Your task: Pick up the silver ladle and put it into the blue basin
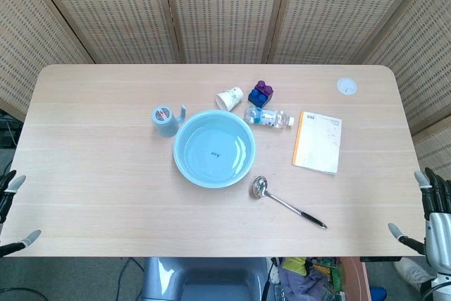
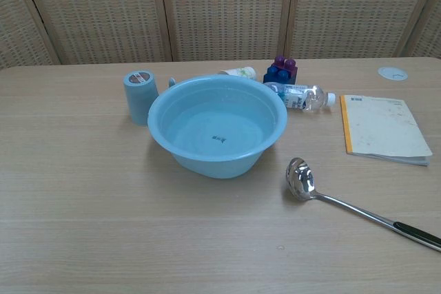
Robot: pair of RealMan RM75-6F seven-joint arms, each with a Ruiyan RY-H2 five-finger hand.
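The silver ladle [image 1: 285, 202] [image 2: 344, 203] lies flat on the table, its bowl just right of the blue basin [image 1: 213, 149] [image 2: 217, 125] and its dark handle pointing to the near right. The basin stands upright mid-table with nothing in it. In the head view my left hand [image 1: 8, 206] is off the table's left edge, holding nothing, fingers apart. My right hand [image 1: 431, 209] is off the right edge, also with fingers apart and holding nothing, well right of the ladle's handle. Neither hand shows in the chest view.
A blue mug [image 1: 167, 120] stands left of the basin. Behind it lie a tipped paper cup [image 1: 230, 98], purple-blue blocks [image 1: 261, 94] and a plastic bottle [image 1: 269, 118]. A notebook [image 1: 318, 142] lies at the right, with a white disc [image 1: 346, 87] far back right.
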